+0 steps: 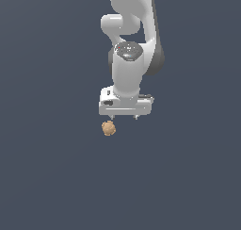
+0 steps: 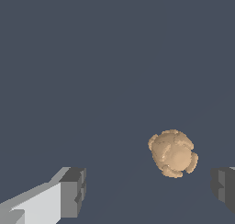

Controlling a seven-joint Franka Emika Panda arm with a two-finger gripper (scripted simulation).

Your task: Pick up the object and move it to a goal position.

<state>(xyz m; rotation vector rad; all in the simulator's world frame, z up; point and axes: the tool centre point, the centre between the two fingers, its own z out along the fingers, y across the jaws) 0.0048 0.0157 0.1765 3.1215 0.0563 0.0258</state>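
The object (image 1: 108, 128) is a small tan-orange bumpy ball lying on the dark grey surface. My white gripper (image 1: 124, 117) hangs just above it, a little toward the exterior view's right, with only the short fingertips showing under the hand. In the wrist view the object (image 2: 173, 153) lies between the two grey fingers (image 2: 73, 192), nearer the far one, and touches neither. The gripper (image 2: 149, 191) is open, with a wide gap and nothing held.
The white arm (image 1: 134, 31) rises behind the gripper toward the top of the exterior view. A flat dark grey surface (image 1: 56, 168) fills the rest of both views.
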